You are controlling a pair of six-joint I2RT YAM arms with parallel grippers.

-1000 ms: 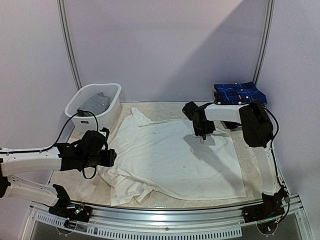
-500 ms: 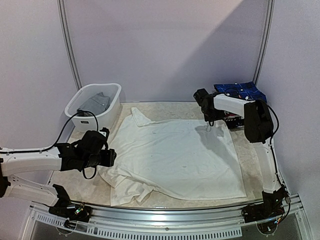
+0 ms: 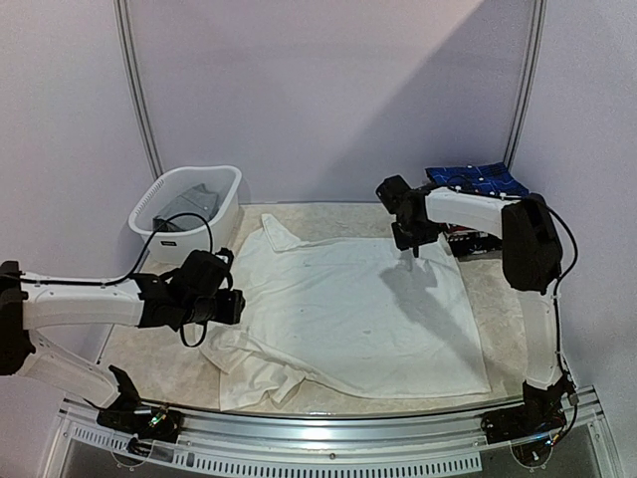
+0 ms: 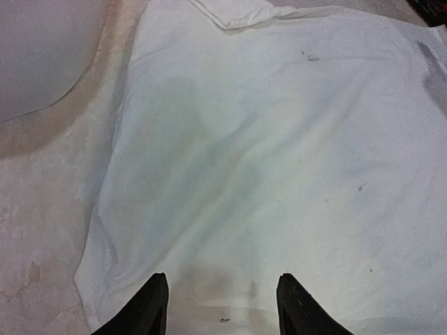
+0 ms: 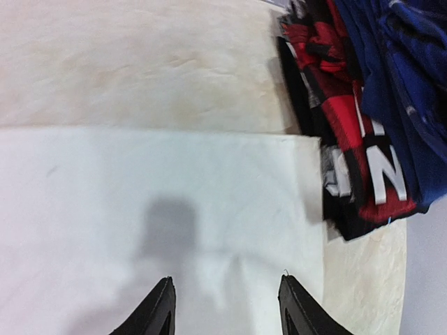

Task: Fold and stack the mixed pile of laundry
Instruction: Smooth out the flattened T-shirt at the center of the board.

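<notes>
A plain white shirt (image 3: 348, 309) lies spread flat over the middle of the table, its near-left part bunched. The same white shirt (image 4: 265, 153) fills the left wrist view and reaches the far right corner as the white shirt (image 5: 154, 209) in the right wrist view. My left gripper (image 3: 239, 305) hovers at the shirt's left edge, open with nothing between its fingers (image 4: 150, 310). My right gripper (image 3: 412, 249) hangs above the shirt's far right corner, open and empty. A dark blue plaid shirt (image 3: 478, 183) lies folded at the back right. A grey garment (image 3: 189, 207) sits in the basket.
A white slotted basket (image 3: 221, 189) stands at the back left. Under the blue plaid shirt lies a red, black and white garment (image 5: 349, 139), right beside the white shirt's corner. Bare marbled tabletop (image 3: 159, 368) shows at the near left.
The right gripper has let go of the shirt's far right corner and opened, lifting slightly left. The left arm has shifted right and farther over the shirt's left edge.
</notes>
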